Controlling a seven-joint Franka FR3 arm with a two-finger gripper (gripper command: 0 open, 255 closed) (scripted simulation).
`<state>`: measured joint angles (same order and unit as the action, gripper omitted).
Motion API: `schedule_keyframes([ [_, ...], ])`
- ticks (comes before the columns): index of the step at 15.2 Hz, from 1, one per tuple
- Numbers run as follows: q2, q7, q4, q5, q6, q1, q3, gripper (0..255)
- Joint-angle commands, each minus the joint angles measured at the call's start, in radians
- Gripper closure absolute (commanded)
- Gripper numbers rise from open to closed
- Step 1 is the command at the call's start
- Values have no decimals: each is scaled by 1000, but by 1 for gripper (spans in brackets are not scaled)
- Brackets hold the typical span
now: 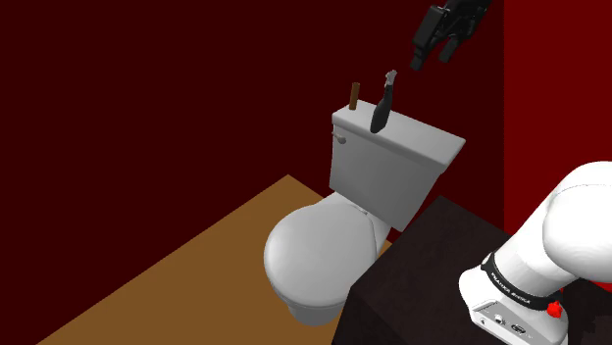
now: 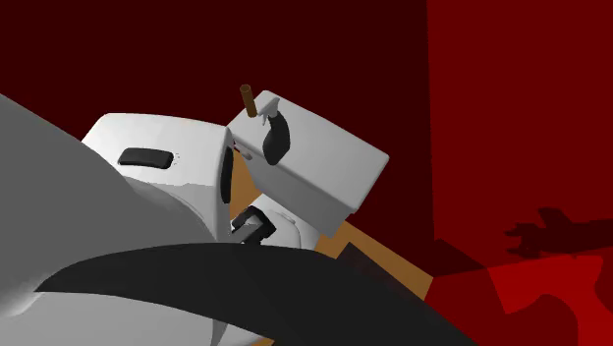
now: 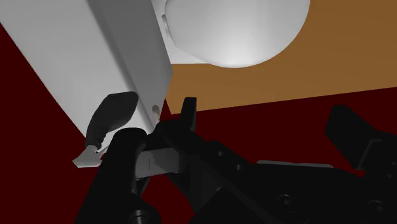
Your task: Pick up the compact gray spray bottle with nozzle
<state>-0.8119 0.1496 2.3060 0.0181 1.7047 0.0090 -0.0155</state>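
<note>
A dark, tapered spray bottle [image 1: 382, 110] with a pale nozzle stands on the smooth white toilet tank [image 1: 392, 176] (brown stick [image 1: 353, 95] beside it); the black claw [image 1: 432, 57] hangs above, fingers apart

**Red-walled toilet corner**

Deep maroon wall [image 1: 147, 98] from 9 to 12 o'clock in the shoulder view; brighter red wall [image 1: 554, 88] at 2 o'clock. Orange-brown floor [image 1: 186, 294] at 8 o'clock. At centre, white toilet [image 1: 314, 260], lid shut, tank [image 1: 392, 172] at its 1 o'clock.
</note>
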Motion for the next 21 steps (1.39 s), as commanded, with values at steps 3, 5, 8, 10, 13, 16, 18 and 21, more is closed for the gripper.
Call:
schedule_keyframes([
  [3,38,66,27,12,76,-29,-24,0],
  [5,83,133,46,27,150,-59,-47,0],
  [8,158,238,63,56,254,-109,-83,0],
  [10,214,312,67,81,319,-144,-105,0],
  [13,303,429,60,127,406,-200,-139,0],
  [16,397,553,39,185,479,-259,-171,0],
  [18,461,641,19,232,520,-299,-190,0],
  [21,558,779,-21,311,566,-356,-214,0],
])
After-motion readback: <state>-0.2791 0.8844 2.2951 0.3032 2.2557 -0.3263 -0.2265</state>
